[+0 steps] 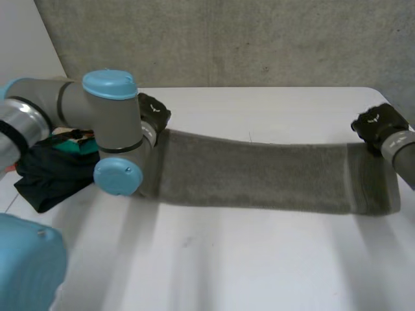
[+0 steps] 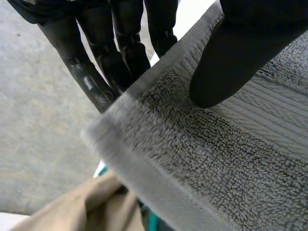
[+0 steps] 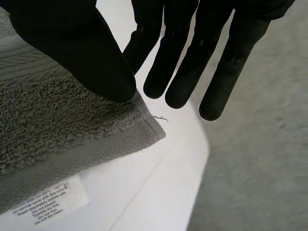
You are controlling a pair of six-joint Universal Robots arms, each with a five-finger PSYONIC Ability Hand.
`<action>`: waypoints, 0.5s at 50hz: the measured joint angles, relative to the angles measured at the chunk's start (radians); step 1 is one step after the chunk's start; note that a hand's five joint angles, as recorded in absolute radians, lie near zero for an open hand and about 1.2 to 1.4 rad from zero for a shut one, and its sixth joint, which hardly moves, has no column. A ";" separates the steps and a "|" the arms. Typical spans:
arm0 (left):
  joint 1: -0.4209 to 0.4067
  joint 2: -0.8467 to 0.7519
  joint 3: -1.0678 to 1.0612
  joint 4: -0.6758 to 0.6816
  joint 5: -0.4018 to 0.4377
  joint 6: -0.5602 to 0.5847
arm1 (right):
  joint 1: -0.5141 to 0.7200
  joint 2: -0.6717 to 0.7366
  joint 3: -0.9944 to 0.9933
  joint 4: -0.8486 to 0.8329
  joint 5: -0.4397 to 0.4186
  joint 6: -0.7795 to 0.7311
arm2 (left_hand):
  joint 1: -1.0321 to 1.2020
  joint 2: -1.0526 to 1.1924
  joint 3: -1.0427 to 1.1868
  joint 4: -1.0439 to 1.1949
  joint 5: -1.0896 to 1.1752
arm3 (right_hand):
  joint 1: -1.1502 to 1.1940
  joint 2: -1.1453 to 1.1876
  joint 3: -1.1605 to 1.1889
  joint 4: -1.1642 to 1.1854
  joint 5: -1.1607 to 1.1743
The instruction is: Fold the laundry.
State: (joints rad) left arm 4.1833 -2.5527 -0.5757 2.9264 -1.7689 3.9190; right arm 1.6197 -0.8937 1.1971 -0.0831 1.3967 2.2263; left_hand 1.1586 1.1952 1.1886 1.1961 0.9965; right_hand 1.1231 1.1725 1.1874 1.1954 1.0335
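A long grey towel (image 1: 259, 172) hangs stretched across the white table (image 1: 246, 259) between my two hands. My left hand (image 1: 154, 116) holds its left top corner. In the left wrist view the thumb (image 2: 231, 57) presses the towel (image 2: 202, 159) against the fingers (image 2: 96, 62) behind it. At the far right, my right hand (image 1: 379, 124) holds the other top corner. There the thumb (image 3: 72, 48) pins the towel (image 3: 57, 125) close to its hemmed corner, and the other fingers (image 3: 216, 62) reach straight past the edge. A white care label (image 3: 45, 199) hangs under that corner.
A heap of dark and green clothes (image 1: 52, 172) lies at the table's left edge, under my left arm (image 1: 97, 110). A tan cloth (image 2: 96, 207) lies below the towel's left corner. The table's right corner (image 3: 192, 154) sits just under my right hand, with grey floor beyond.
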 measured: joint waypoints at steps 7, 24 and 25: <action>0.011 -0.153 0.225 0.020 -0.006 0.072 | 0.040 0.128 -0.098 -0.185 0.038 0.006 | -0.001 -0.003 -0.001 -0.001 -0.001 | 0.000 0.000 0.000 0.000 0.000; -0.032 0.022 -0.017 0.355 -0.058 0.064 | 0.044 0.081 -0.113 0.045 0.133 0.096 | -0.966 -0.993 -0.985 -0.997 -0.948 | -0.913 -0.970 -0.988 -0.992 -0.988; -0.033 0.030 -0.029 0.358 -0.055 0.059 | 0.039 0.066 -0.101 0.062 0.124 0.107 | -0.965 -0.993 -0.985 -0.997 -0.948 | -0.913 -0.970 -0.988 -0.992 -0.988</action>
State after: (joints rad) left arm 4.1501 -2.5224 -0.6051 3.2849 -1.8243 3.9775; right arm 1.6592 -0.8277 1.0966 -0.0208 1.5206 2.3335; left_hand 0.1931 0.2020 0.2037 0.1990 0.0484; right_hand 0.2098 0.2029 0.1997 0.2039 0.0458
